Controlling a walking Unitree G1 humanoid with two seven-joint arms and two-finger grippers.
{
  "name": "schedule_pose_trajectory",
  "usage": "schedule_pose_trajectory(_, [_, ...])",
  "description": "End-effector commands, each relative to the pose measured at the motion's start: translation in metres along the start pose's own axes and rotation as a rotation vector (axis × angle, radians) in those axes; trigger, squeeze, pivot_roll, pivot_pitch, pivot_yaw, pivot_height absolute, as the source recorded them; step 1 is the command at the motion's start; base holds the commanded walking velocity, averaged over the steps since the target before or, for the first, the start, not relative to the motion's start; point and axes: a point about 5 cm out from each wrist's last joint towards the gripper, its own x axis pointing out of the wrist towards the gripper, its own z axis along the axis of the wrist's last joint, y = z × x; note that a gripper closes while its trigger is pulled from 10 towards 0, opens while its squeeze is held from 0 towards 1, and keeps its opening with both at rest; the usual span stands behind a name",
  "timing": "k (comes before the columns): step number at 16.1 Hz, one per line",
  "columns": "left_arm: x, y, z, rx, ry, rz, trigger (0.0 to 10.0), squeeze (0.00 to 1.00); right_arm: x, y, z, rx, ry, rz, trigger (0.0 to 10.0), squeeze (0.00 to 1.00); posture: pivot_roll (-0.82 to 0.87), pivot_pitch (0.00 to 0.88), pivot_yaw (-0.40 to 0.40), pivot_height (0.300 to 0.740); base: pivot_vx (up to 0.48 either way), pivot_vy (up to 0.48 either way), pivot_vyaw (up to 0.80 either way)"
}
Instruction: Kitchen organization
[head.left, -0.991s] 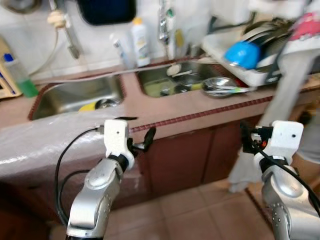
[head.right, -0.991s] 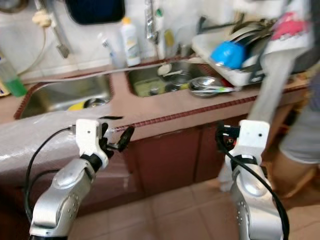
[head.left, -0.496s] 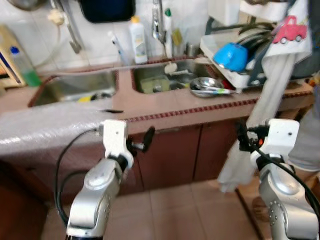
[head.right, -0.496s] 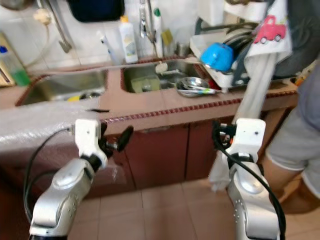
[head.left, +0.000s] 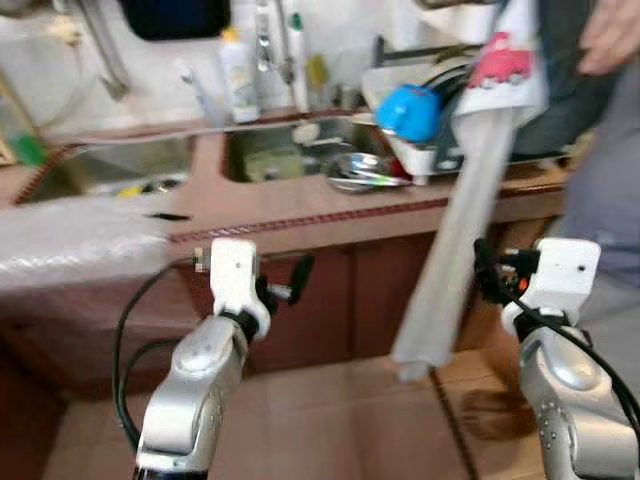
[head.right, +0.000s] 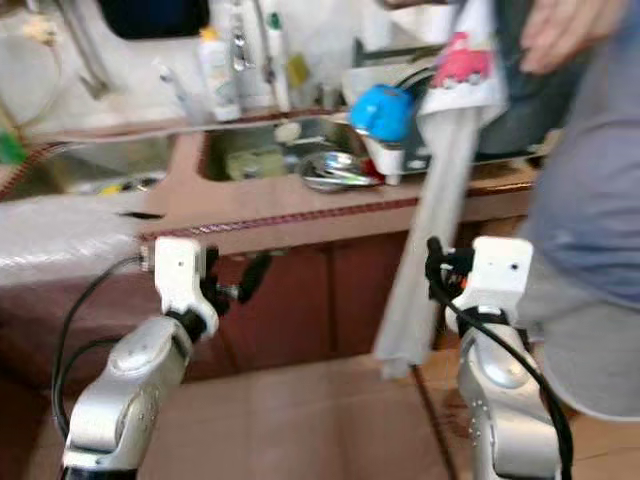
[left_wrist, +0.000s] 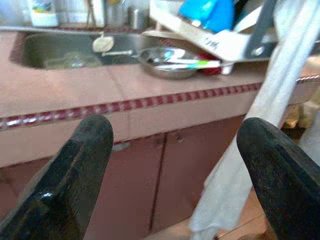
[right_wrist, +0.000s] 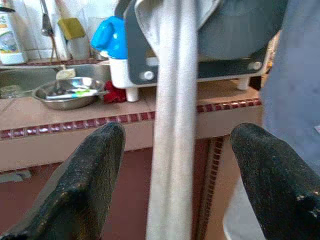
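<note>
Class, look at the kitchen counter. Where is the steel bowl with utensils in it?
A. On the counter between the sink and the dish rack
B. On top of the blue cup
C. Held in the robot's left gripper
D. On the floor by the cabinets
A: the steel bowl rests on the counter, with the sink on one side and the dish rack on the other.

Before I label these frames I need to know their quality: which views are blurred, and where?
Left and right eye views: motion blur smears the sink, blue cup and hanging towel. Left wrist view: counter edge and steel bowl fairly sharp, near fingers soft. Right wrist view: towel streaked, bowl readable.
</note>
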Motion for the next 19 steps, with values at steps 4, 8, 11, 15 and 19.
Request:
schedule_pose_trajectory(4, [-0.006,0.014,-0.013,0.015,0.057,0.040,10.0,0.00,0.001,0.007,-0.001,0.014,-0.002,0.029,10.0,0.00,-0.05,0.000,0.102,0.740,0.000,0.000,0.00])
schedule_pose_trajectory(8, [-0.013,0.033,-0.055,0.034,0.188,0.074,10.0,0.00,-0.003,0.019,-0.029,0.005,0.083,0.119,10.0,0.00,-0.04,0.000,0.100,0.740,0.000,0.000,0.00])
schedule_pose_trajectory(11, [-0.024,0.051,-0.103,0.070,0.357,0.096,10.0,0.00,-0.013,0.024,-0.081,-0.024,0.239,0.174,10.0,0.00,-0.05,0.000,0.105,0.740,0.000,0.000,0.00])
schedule_pose_trajectory(15, [-0.038,0.066,-0.160,0.088,0.582,0.162,10.0,0.00,-0.032,0.031,-0.163,-0.006,0.538,0.219,10.0,0.00,-0.05,0.000,0.099,0.740,0.000,0.000,0.00])
schedule_pose_trajectory(19, [-0.086,0.070,-0.215,0.071,0.931,0.182,10.0,0.00,-0.071,0.024,-0.228,-0.164,0.894,0.232,10.0,0.00,-0.06,0.000,0.094,0.740,0.000,0.000,0.00])
